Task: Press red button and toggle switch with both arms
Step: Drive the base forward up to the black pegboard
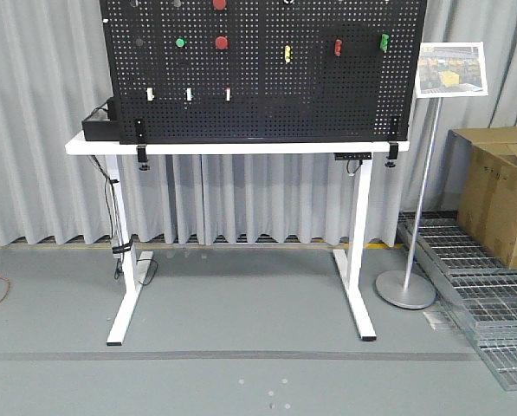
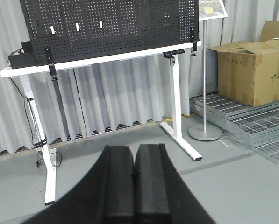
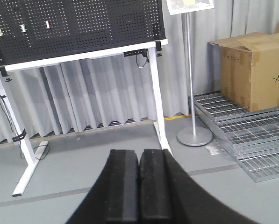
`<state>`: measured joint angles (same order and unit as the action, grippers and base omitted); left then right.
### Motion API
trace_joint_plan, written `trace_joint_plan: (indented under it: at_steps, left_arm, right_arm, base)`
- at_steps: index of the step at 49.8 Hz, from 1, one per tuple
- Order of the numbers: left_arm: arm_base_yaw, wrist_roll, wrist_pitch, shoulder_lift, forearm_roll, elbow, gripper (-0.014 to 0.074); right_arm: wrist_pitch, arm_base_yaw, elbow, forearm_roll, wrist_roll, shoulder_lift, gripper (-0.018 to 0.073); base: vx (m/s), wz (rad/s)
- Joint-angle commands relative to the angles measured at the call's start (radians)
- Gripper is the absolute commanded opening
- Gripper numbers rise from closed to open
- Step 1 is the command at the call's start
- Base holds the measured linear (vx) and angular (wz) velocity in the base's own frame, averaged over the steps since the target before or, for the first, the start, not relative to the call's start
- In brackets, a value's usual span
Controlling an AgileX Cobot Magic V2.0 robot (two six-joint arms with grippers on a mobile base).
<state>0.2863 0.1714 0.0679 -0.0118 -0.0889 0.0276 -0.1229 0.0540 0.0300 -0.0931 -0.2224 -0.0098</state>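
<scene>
A black pegboard stands on a white table. Two round red buttons sit on it. The upper one is the red button; it is cut by the frame's top edge. The lower red button sits beside a green button. Three small white toggle switches form a row lower left, also seen in the left wrist view and the right wrist view. My left gripper and right gripper are shut on nothing, over the floor, far from the board.
Yellow, red and green switches sit at the board's right. A sign stand, a cardboard box and metal grates are at the right. A black box and hanging cables are at the table's left.
</scene>
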Motion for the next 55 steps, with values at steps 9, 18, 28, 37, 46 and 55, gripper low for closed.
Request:
trace_joint_plan:
  at_steps: [9, 18, 28, 37, 46, 55]
  left_arm:
    - [-0.001, -0.013, -0.08, -0.016, -0.003, 0.034, 0.0002]
    - [-0.001, -0.013, -0.08, -0.016, -0.003, 0.034, 0.0002]
    - [-0.001, -0.013, -0.08, -0.016, -0.003, 0.034, 0.0002]
    - [-0.001, -0.013, -0.08, -0.016, -0.003, 0.034, 0.0002]
    - [-0.001, -0.013, -0.08, -0.016, -0.003, 0.034, 0.0002]
    - [-0.001, -0.013, -0.08, -0.016, -0.003, 0.034, 0.0002]
  right_arm:
    - [0.086, 0.007, 0.012, -0.003, 0.006, -0.018, -0.0003]
    - [0.086, 0.007, 0.012, -0.003, 0.006, -0.018, -0.0003]
    - [0.086, 0.007, 0.012, -0.003, 0.006, -0.018, -0.0003]
    - [0.086, 0.007, 0.012, -0.003, 0.006, -0.018, -0.0003]
    - [0.086, 0.007, 0.012, -0.003, 0.006, -0.018, -0.0003]
    - [0.086, 0.007, 0.012, -0.003, 0.006, -0.018, -0.0003]
  base:
    - [0.0, -0.01]
    - [0.0, 0.0]
    - [0.0, 0.0]
    - [0.01, -0.01]
    - [0.06, -0.02]
    - [0.18, -0.03]
